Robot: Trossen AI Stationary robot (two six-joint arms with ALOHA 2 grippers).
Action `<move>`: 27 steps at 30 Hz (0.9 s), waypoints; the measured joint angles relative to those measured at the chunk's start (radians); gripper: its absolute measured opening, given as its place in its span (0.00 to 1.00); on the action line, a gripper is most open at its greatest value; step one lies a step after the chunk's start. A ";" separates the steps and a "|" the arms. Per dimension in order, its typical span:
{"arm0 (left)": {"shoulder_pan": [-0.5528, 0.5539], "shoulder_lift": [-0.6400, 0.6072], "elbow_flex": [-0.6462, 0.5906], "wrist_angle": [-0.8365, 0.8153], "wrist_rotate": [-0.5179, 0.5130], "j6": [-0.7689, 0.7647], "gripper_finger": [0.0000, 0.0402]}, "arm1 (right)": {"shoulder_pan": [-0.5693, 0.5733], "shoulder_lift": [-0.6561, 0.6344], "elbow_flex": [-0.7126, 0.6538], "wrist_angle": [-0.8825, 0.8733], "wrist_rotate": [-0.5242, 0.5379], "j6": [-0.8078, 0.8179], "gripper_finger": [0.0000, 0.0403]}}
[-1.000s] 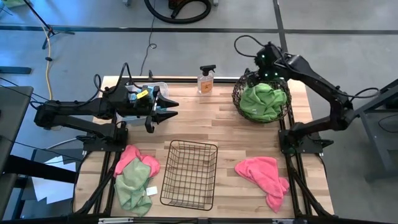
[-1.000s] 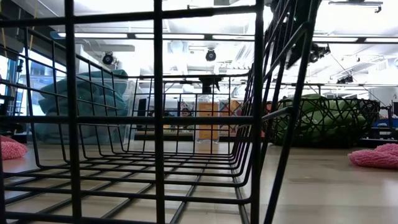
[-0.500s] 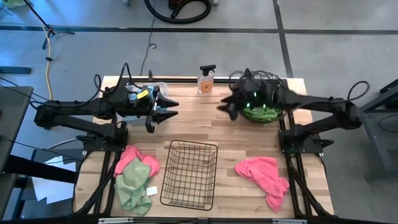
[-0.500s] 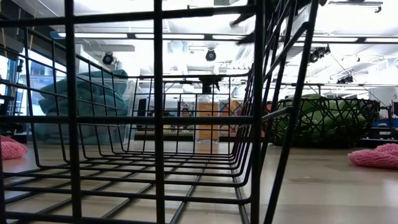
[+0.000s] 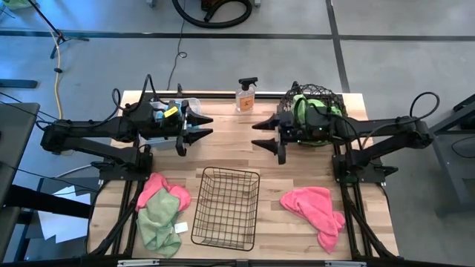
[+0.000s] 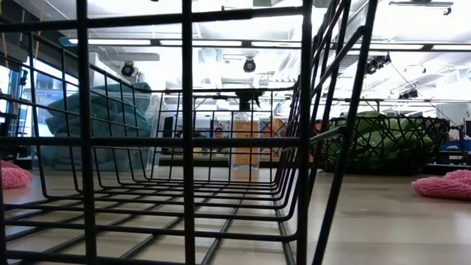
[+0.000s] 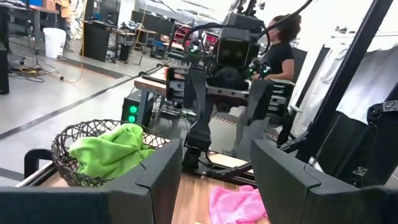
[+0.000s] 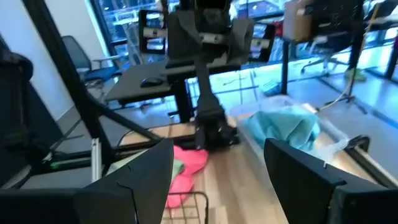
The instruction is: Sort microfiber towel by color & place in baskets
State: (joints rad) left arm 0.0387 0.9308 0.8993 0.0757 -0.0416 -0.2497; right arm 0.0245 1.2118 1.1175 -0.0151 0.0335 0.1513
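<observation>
The left gripper and right gripper face each other, fingers spread and holding nothing, above the table. The wire-grid basket lies nearer the front than both sets of fingers; the round basket sits behind the right fingers.

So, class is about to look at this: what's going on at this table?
Two robot arms are sorting cloths by colour. Both hover open and empty: left gripper, right gripper. Green cloths fill the round basket. The black wire basket is empty; a pink towel and a pink-and-green pile wait on the table.
</observation>
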 joint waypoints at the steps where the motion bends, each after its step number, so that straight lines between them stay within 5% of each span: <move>1: 0.000 0.000 0.000 0.000 0.000 0.000 0.45 | 0.001 0.000 0.004 0.000 0.017 -0.004 0.62; 12: 0.000 0.000 0.000 -0.002 0.013 -0.037 0.45 | 0.000 0.000 0.007 -0.003 0.035 0.005 0.62; 19: -0.010 0.000 0.000 -0.076 0.179 -0.147 0.45 | 0.000 0.000 0.007 -0.003 0.033 0.031 0.62; 27: -0.200 0.009 0.060 -0.367 0.201 -0.250 0.45 | 0.000 0.000 0.007 -0.003 0.032 0.031 0.62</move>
State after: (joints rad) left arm -0.1612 0.9400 0.9591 -0.2909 0.1596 -0.5000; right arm 0.0246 1.2118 1.1248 -0.0177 0.0659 0.1825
